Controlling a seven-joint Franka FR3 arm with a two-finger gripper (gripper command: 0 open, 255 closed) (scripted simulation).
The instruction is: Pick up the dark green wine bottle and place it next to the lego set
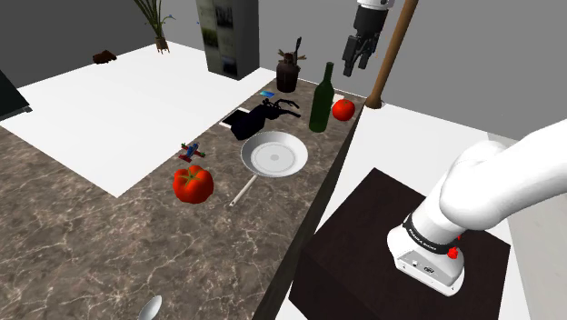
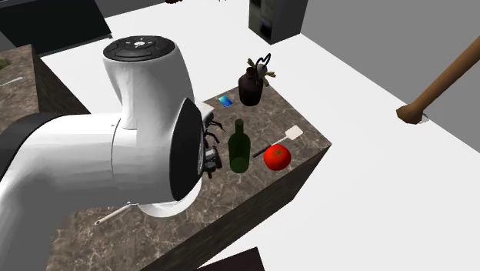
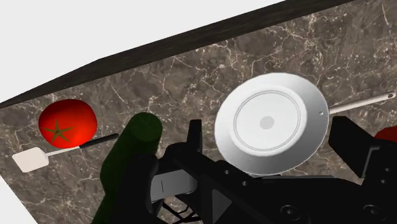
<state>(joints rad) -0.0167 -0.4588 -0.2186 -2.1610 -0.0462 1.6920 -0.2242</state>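
Spread and empty, the claw (image 1: 357,64) hangs in the air over the far end of the marbled counter (image 1: 82,236). Across the shoulder view from the left: a small toy, probably the lego set (image 1: 190,152), lies at nine o'clock of the white pan (image 1: 274,155); the dark green wine bottle (image 1: 322,98) stands upright at one o'clock of the pan and seven o'clock of the claw, well apart from the set; a red tomato (image 1: 343,110) sits just beside the bottle at three o'clock.
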